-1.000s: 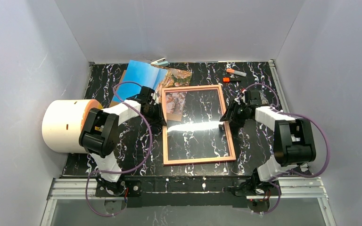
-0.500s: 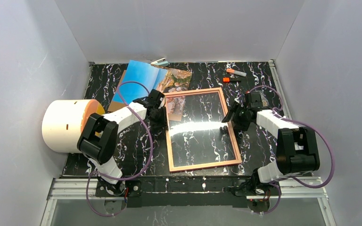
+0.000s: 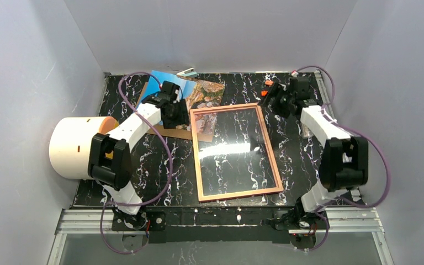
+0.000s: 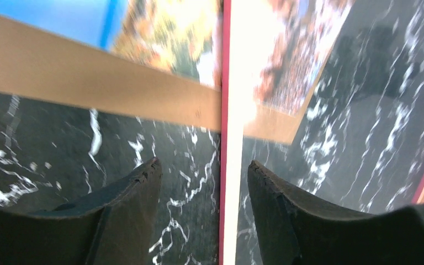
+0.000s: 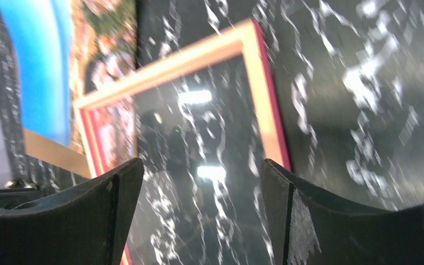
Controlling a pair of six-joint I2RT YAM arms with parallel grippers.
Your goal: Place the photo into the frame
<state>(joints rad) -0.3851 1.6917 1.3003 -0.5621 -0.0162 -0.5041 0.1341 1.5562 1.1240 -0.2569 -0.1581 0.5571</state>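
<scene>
A thin rectangular picture frame (image 3: pixel 240 193), pale wood-coloured side up with a bright pink edge, lies flat in the middle of the black marbled surface (image 3: pixel 297 171), turned slightly askew. Its far-left corner overlaps the large print of blue sky and tan-pink rocks (image 3: pixel 204 93), which lies picture side up toward the far-left corner of the surface. A patch of the rocks shows through the glass there. The print rests on a brown cardboard board (image 3: pixel 171 132), whose near edge sticks out beside the frame's left rail.

The left claw (image 4: pixel 201 168) hangs over the frame's far-left corner with its fingers spread. In the wrist view the left rail runs between them, and neither finger pinches it. The right claw (image 5: pixel 199 165) hangs above the far-right part of the surface, beyond the frame's far-right corner, spread wide and holding nothing.

A big white cylinder with an orange end (image 3: pixel 74 148) lies on its side at the left edge of the surface.
</scene>
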